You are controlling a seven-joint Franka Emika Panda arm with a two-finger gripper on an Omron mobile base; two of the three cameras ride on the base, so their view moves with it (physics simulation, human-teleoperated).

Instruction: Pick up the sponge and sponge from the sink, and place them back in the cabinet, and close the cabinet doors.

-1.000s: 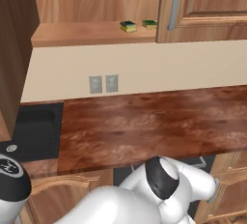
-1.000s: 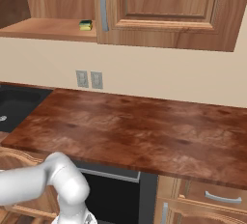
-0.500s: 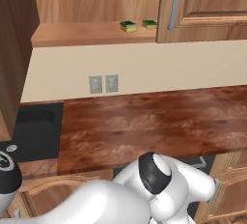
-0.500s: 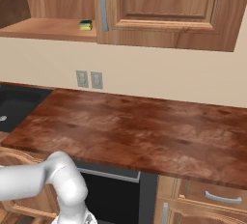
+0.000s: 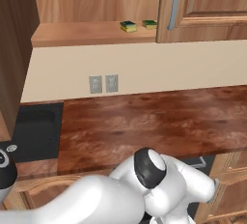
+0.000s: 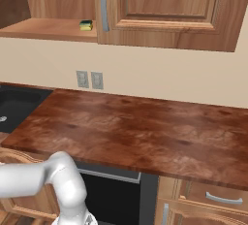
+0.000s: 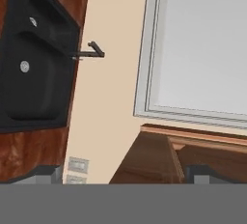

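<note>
Both sponges (image 5: 128, 26) (image 5: 149, 24) sat on the cabinet (image 5: 91, 32) shelf. My gripper (image 7: 123, 174) was wide open, empty. Door (image 5: 202, 6) prob. stiff, light; I'd push its free edge.

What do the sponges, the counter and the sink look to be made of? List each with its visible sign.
Sponges: likely foam, a dark green scouring layer over yellow.
Counter: reddish-brown mottled slab with a soft sheen, maybe polished stone or laminate; the look leaves it open.
Sink: matte black, possibly composite or coated metal, with shiny silver drains.
</note>
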